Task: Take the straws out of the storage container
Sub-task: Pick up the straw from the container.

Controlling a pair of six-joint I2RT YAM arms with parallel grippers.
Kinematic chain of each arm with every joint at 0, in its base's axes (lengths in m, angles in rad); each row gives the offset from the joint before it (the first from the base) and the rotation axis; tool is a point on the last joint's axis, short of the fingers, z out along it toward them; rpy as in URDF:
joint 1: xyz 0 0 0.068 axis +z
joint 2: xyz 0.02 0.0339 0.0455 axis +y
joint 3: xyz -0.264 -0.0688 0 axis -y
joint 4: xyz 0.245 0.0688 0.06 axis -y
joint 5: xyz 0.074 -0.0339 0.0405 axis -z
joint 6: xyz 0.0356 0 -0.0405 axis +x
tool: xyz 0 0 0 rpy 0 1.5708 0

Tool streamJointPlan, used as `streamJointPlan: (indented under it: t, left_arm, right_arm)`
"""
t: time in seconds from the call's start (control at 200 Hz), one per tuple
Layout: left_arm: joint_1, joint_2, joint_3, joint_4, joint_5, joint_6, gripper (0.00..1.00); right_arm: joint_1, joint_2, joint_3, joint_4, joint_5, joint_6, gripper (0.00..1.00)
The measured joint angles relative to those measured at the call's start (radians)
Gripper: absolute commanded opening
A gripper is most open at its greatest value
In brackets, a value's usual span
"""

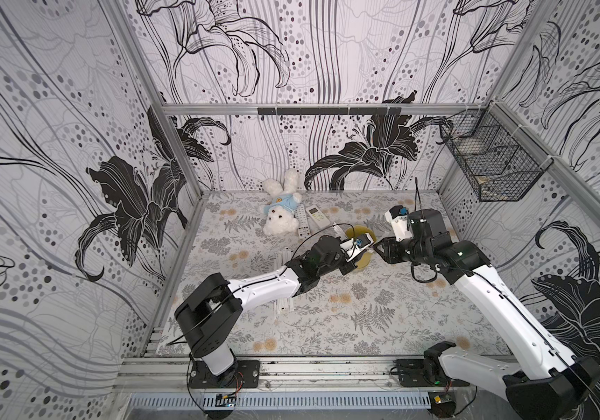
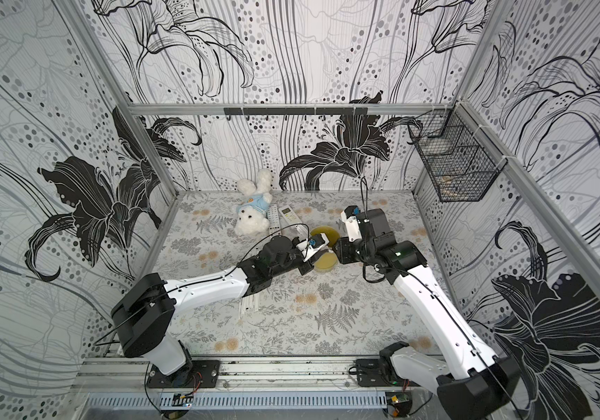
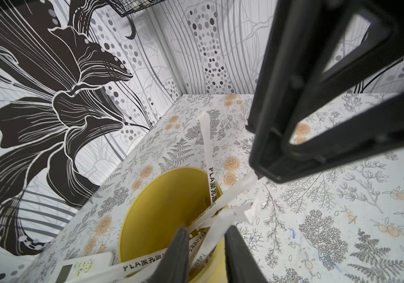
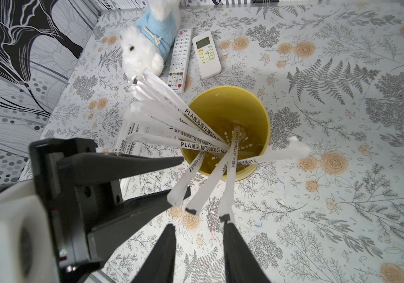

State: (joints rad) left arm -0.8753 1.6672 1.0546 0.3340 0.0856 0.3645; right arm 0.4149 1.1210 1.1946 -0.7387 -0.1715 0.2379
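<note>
The floral table carries the yellow cup upright toward its far side, between the two arms. The left gripper reaches over the cup's rim, jaws narrowed around a few straws; whether they pinch, I cannot tell. The right gripper hangs just beside the cup, jaws apart, holding nothing. The straws fan out over the rim.

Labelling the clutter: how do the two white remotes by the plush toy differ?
The long remote is narrow, with rows of small buttons and no screen; the short remote is wider and has a screen above fewer buttons. The long remote lies beside the plush toy; the short remote lies on its other side. Both are white, face up on the table.
</note>
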Motion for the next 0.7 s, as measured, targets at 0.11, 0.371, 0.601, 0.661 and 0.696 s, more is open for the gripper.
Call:
streamJointPlan:
  t: [0.11, 0.371, 0.601, 0.661, 0.696]
  left_arm:
    - [0.000, 0.000, 0.014, -0.011, 0.000, 0.012, 0.15]
    - [0.000, 0.000, 0.035, -0.029, 0.001, 0.016, 0.05]
    - [-0.003, -0.034, 0.043, -0.067, -0.024, 0.016, 0.04]
    - [-0.007, -0.058, 0.044, -0.073, -0.042, 0.015, 0.04]
    - [-0.011, -0.072, 0.045, -0.077, -0.051, 0.015, 0.03]
  right_arm:
    - [0.000, -0.010, 0.000, 0.000, 0.000, 0.000, 0.35]
    - [0.000, -0.014, 0.014, -0.003, 0.002, -0.001, 0.35]
    - [0.000, -0.014, 0.082, -0.008, 0.012, -0.001, 0.35]
    - [0.000, -0.014, 0.097, -0.008, 0.012, -0.001, 0.35]
    - [0.000, -0.014, 0.104, -0.008, 0.011, -0.001, 0.35]
